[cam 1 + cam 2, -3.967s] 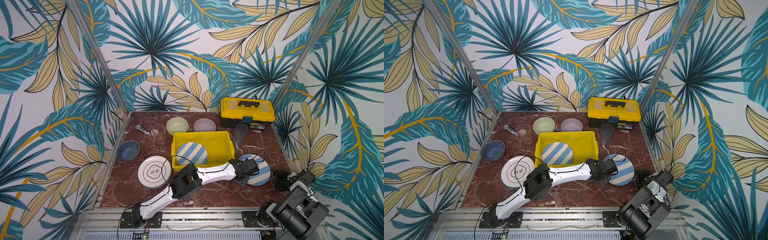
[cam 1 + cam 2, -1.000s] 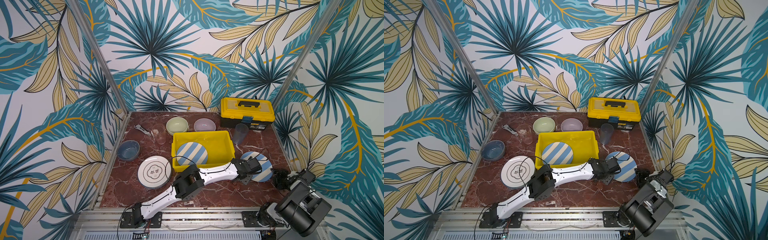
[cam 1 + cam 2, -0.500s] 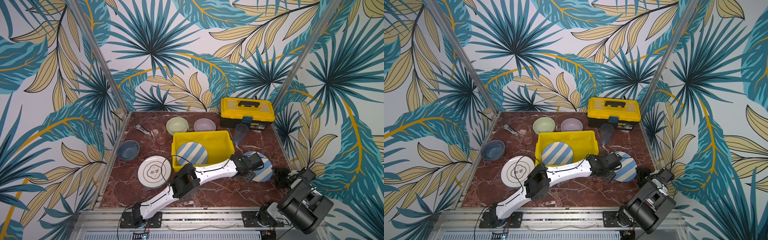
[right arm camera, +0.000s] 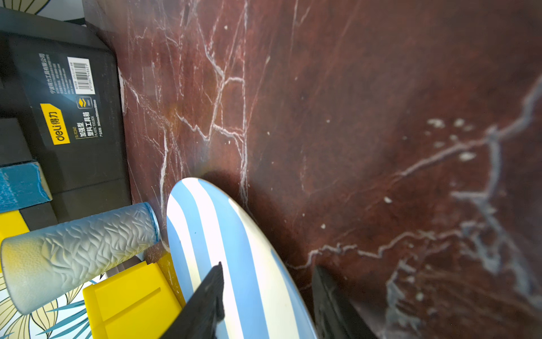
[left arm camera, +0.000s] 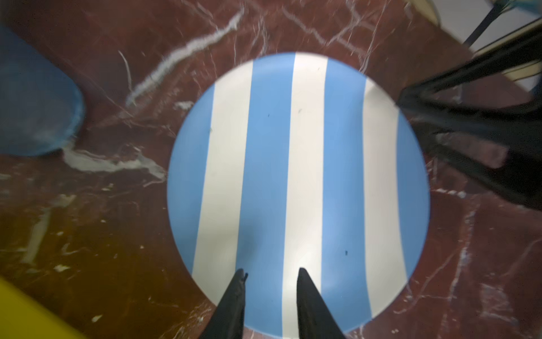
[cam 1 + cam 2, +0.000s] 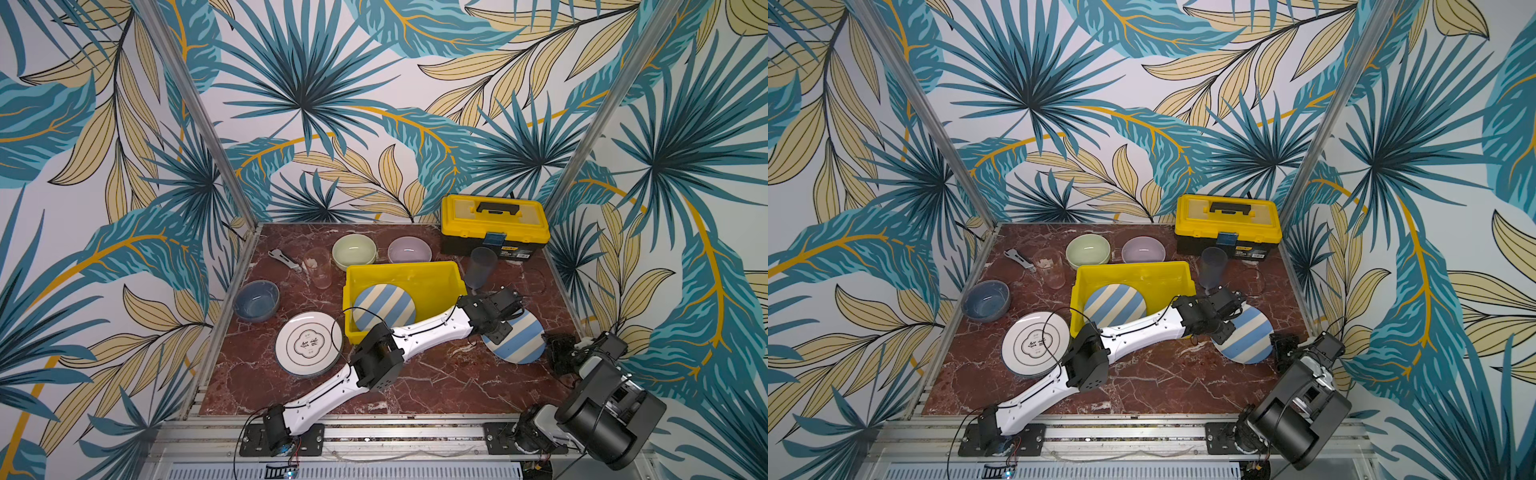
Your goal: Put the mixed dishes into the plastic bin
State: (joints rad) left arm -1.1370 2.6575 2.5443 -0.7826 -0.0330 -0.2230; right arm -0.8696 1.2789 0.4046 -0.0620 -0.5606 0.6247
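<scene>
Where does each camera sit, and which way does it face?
Both top views: high in front, looking down at the table toward the back wall; left arm and right arm show.
Left wrist: above the plate beside the bin, looking down; its fingers show.
Right wrist: low, looking along the table past tumbler to toolbox; its fingers flank the plate's rim.
Shared: all views show that plate.

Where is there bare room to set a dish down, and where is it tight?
Free: the marble table in front, between the left arm and the right arm; the yellow bin's right half beside its striped plate. Crowded: the back row of green bowl, lilac bowl, blue tumbler and toolbox.
</scene>
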